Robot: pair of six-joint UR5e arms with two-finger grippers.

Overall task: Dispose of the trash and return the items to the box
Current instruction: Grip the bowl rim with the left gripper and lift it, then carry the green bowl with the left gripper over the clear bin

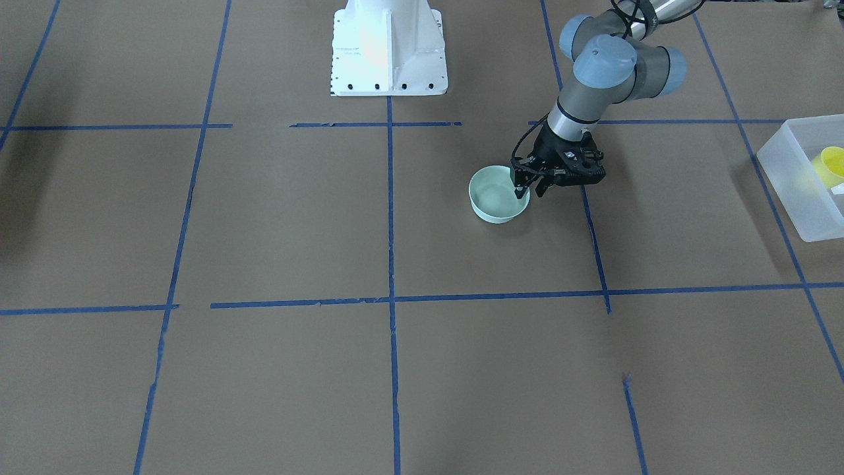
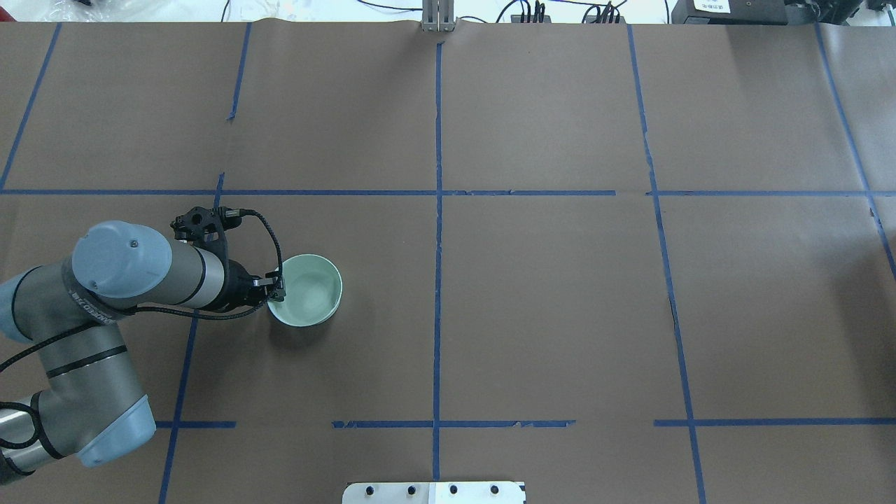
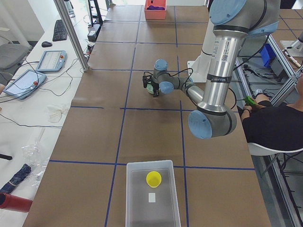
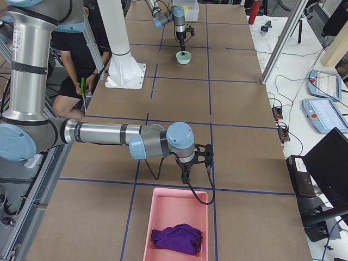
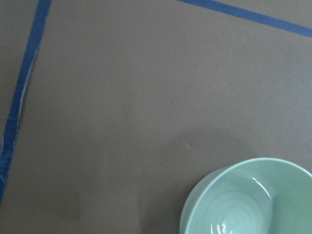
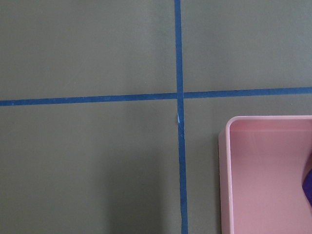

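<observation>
Opposed overhead and front views, side views lengthwise (shared: pale green bowl [image 1: 494, 198])

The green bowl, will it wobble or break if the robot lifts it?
Its glossy shine suggests the pale green bowl is stiff, maybe slippery and breakable. Held by one rim spot, where the left gripper sits, it may tilt.

Brown table [image 2: 546, 315], blue tape grid [image 2: 437, 280]; on it green bowl [image 2: 311, 294], frosted bin [image 1: 791, 188], pink bin [image 4: 179, 209].
</observation>
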